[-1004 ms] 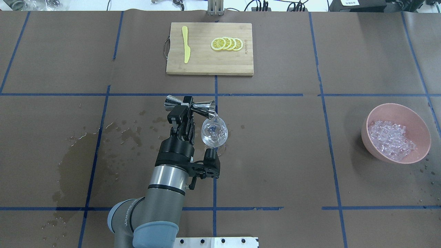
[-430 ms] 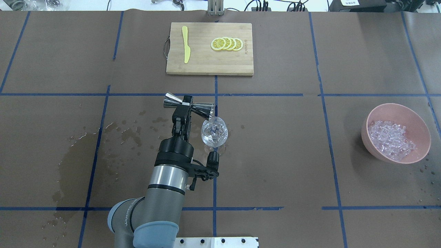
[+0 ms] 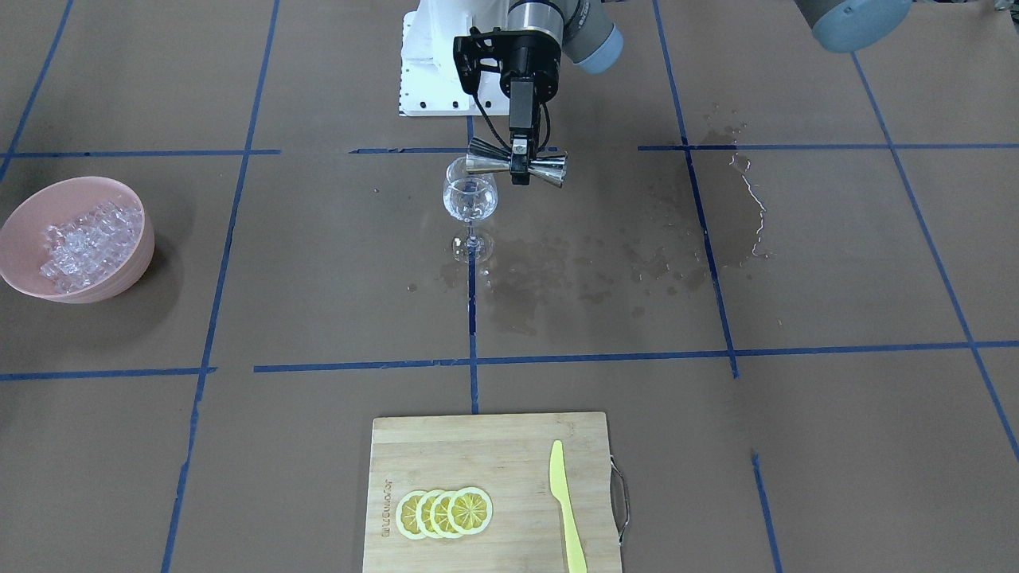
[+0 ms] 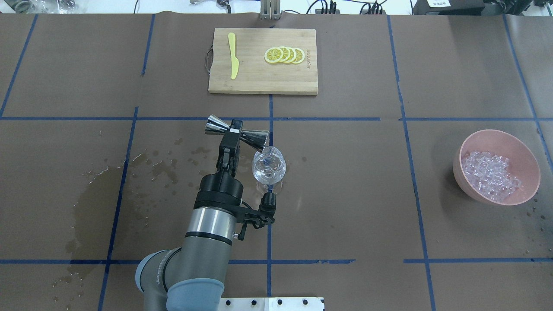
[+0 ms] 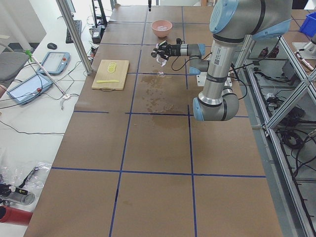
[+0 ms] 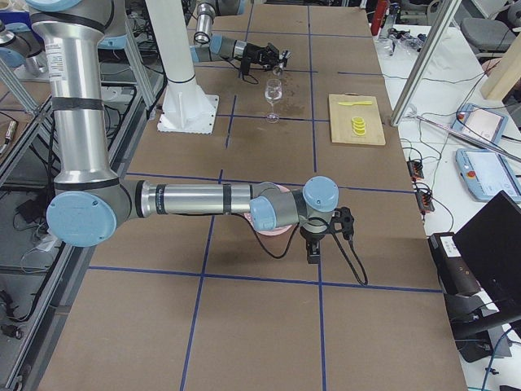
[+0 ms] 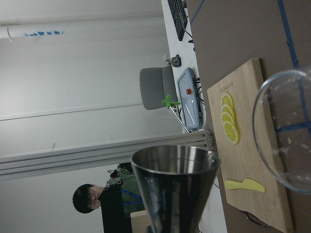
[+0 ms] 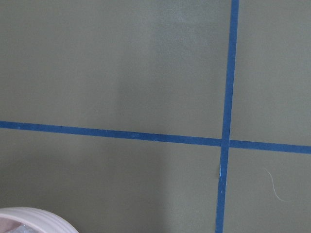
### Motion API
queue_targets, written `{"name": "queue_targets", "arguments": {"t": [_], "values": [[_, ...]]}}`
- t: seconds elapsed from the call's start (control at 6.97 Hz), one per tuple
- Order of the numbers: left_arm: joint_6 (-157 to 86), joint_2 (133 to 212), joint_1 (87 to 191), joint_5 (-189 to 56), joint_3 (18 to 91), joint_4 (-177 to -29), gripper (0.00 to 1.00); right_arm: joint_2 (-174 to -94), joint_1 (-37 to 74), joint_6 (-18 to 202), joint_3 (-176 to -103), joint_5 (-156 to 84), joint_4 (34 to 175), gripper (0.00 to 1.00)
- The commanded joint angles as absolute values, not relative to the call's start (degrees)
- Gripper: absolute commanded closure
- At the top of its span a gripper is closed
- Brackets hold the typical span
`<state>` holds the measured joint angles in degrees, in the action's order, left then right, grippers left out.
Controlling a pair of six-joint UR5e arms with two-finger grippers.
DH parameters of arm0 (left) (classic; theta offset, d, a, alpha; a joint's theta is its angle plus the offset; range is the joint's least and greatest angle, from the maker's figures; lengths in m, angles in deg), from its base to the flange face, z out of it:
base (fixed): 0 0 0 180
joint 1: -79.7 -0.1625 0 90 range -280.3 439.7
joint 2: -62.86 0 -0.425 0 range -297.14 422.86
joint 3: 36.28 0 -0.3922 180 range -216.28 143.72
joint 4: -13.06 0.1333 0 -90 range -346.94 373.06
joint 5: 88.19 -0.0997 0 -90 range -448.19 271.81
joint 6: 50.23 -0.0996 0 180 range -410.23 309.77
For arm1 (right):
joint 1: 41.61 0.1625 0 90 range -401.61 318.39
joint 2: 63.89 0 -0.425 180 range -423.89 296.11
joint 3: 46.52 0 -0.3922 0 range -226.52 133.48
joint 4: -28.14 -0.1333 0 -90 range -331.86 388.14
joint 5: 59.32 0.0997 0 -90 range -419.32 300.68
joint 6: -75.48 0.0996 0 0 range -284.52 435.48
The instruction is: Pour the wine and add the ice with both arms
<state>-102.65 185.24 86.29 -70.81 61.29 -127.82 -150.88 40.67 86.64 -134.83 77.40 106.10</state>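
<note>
Our left hand (image 4: 234, 128) is clenched on the narrow waist of a steel jigger (image 4: 255, 138), which it holds sideways, level with the table (image 4: 345, 194). The two cones point out to either side of the fingers. The mouth of the cone toward the middle of the table sits right at the rim of the wine glass (image 4: 268, 166), on its far side from us. We cannot tell whether metal and glass touch. From the front, the jigger (image 3: 487, 165) shows just above the wine glass (image 3: 470, 199), which stands upright on its foot on a blue tape line. The wine (image 3: 470, 210) lies in the bottom of its bowl as a clear, glinting pool. The left arm (image 4: 211, 220) reaches forward from the near edge to this spot.

Wet patches (image 4: 95, 190) darken the table on our left of the glass. Farther ahead lies a wooden cutting board (image 4: 259, 80) with four overlapping lemon slices (image 4: 285, 55) and a yellow knife (image 4: 233, 56).

Well off to our right stands a pink bowl (image 4: 516, 144), holding the ice (image 4: 490, 175) in a heap of clear cubes.

Our right hand (image 6: 313, 248) appears only in the two side views, pointing down near that bowl. We cannot tell whether it is released or clenched.
</note>
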Motion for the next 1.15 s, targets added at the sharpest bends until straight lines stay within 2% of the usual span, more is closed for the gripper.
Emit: {"name": "queue_targets", "arguments": {"t": [0.0,0.43,0.72,1.0], "values": [[-100.4,184.4,87.5,-70.9,61.6,-136.7,1.0,-150.3,39.8,86.7,-134.9,77.3,106.1,0.0],[-99.9,175.1,89.7,-70.2,61.5,-158.4,1.0,-150.2,39.3,86.7,-135.6,77.3,105.9,0.0],[-99.9,169.3,90.5,-70.0,61.5,-163.4,1.0,-150.2,39.3,86.6,-136.2,77.3,105.9,0.0],[-100.3,159.5,91.5,-69.5,61.5,-171.6,1.0,-150.3,39.3,86.6,-137.0,77.2,105.9,0.0]]}}
